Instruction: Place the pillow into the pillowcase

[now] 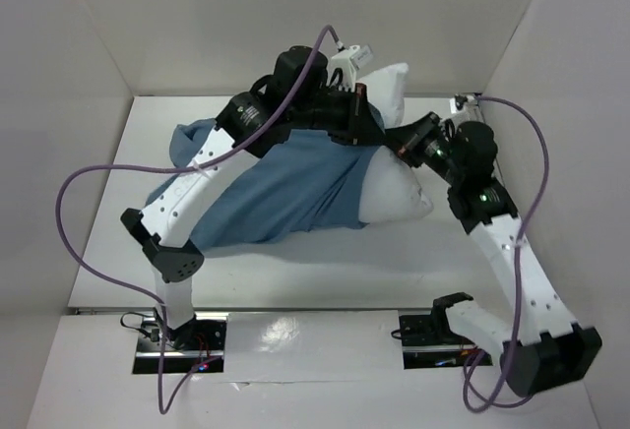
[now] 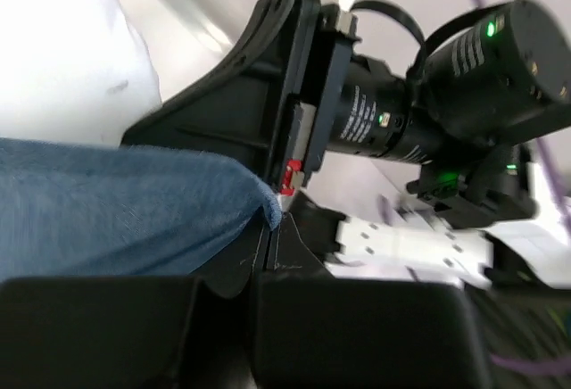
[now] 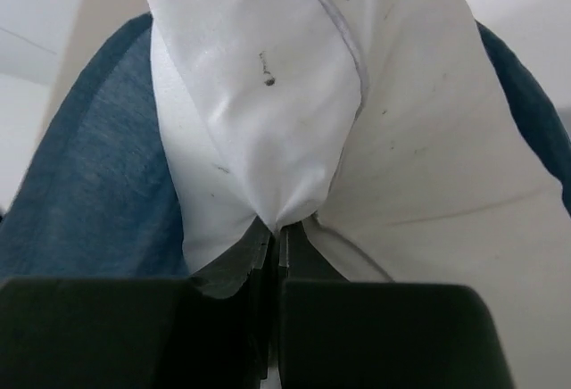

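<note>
- My left claw (image 2: pixel 270 244) is clenched on the edge of the pillowcase (image 2: pixel 116 206). In its wrist view the blue hem ends right where the closed tips meet.
- My right claw (image 3: pixel 278 244) is clenched too, pinching a fold of the pillow (image 3: pixel 294 95). The white cloth gathers to a point at the tips.
- From above, the pillow is held up above the tabletop (image 1: pixel 325 262), a little right of centre.
- The pillowcase covers the pillow's left part and trails off, wrinkled, to the left. The pillow's right end and a far corner stick out bare.
- In the right wrist view, blue cloth shows on both sides of the white fold.
- The two claws sit close together at the pillowcase's right edge. The left arm (image 1: pixel 187 193) reaches across over the cloth and the right arm (image 1: pixel 512 252) comes in from the right.
- In the left wrist view, the right arm's black wrist, green lights lit, sits just beyond the hem.
</note>
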Available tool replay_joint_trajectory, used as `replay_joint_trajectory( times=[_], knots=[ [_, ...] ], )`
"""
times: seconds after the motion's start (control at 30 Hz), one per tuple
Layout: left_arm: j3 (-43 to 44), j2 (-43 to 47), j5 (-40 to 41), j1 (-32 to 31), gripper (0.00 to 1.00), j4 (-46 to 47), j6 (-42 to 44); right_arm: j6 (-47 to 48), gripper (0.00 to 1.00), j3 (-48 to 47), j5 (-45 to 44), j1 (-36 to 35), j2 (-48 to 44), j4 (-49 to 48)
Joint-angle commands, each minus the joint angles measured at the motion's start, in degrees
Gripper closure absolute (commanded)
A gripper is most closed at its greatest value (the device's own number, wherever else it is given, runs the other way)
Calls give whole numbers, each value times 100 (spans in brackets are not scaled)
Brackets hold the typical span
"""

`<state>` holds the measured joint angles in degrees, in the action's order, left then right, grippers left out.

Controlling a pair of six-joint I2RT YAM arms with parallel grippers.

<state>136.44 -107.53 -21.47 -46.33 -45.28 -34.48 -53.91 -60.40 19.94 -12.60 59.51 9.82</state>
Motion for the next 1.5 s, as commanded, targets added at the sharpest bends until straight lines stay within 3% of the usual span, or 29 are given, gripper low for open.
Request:
replay_joint_trajectory(
  times=[0.0, 0.1, 0.13, 0.27, 0.33, 0.4, 0.43, 0.47, 0.5, 0.57, 0.67, 0.7, 0.8, 0.83, 0.93, 1.0, 1.07, 1.2, 1.33, 1.47],
  knots=[
    [-816, 275, -1324, -193, 100, 1302, -375, -716, 100, 1009, -640, -330, -422, -252],
    [-2135, 748, -1168, -402, 100, 1504, -323, -1034, 100, 2372, -756, -279, -475, -893],
    [-3001, 872, -1166, -404, 100, 1600, -375, -1190, 100, 2801, -755, -208, -318, -1025],
    [-4283, 1137, -1244, -325, 100, 2241, -568, -1525, 100, 3113, -80, 73, 87, -1606],
    [-4145, 989, -1454, -272, 100, 2295, -569, -1683, 100, 2965, 53, 205, 166, -1773],
    [-3067, 480, -1640, -272, 100, 2077, -569, -2096, 100, 2693, 474, 625, 219, -2018],
    [-2479, 252, -1710, -333, 100, 1893, -473, -2245, 100, 2570, 623, 801, 219, -2263],
    [-977, -3, -1711, -464, 100, 1604, -376, -2377, 100, 2429, 764, 994, 219, -2266],
    [-161, -571, -1633, -526, 100, 914, -219, -2526, 100, 2123, 974, 1423, 45, -2266],
    [933, -883, -1719, -527, 100, 573, -287, -2476, 100, 1849, 1029, 1821, -201, -1828],
    [-559, -140, -1563, -640, 100, 1466, -287, -2081, 100, 1759, 915, 2069, -693, -879],
    [-1767, 54, -1562, -641, 100, 1747, -392, -2019, 100, 2125, 836, 2069, -956, -712],
    [-2997, 250, -1789, -737, 100, 2382, -691, -2403, 100, 3267, 677, 1569, -1483, -971],
    [-3001, 163, -1894, -833, 100, 2435, -744, -2875, 100, 4063, 512, 1281, -1581, -1235],
    [-2309, -215, -2245, -1334, 100, 2306, -806, -3449, 100, 4834, -59, 560, -1469, -2403],
    [-1232, -600, -2247, -1466, 100, 1921, -640, -3390, 100, 4679, -61, 408, -1171, -2398],
    [-840, -673, -2247, -1467, 100, 1751, -586, -3109, 100, 4161, -61, 355, -845, -2108],
    [-655, -796, -2299, -1107, 100, 1750, -700, -3038, 100, 3598, -166, 407, -844, -2125],
    [-706, -796, -2300, -1404, 100, 1873, -762, -2722, 100, 3079, -289, 531, -844, -1757],
    [-1415, -639, -2150, -1046, 100, 1715, -701, -2581, 100, 3524, -237, 531, -774, -1589]
  ],
)
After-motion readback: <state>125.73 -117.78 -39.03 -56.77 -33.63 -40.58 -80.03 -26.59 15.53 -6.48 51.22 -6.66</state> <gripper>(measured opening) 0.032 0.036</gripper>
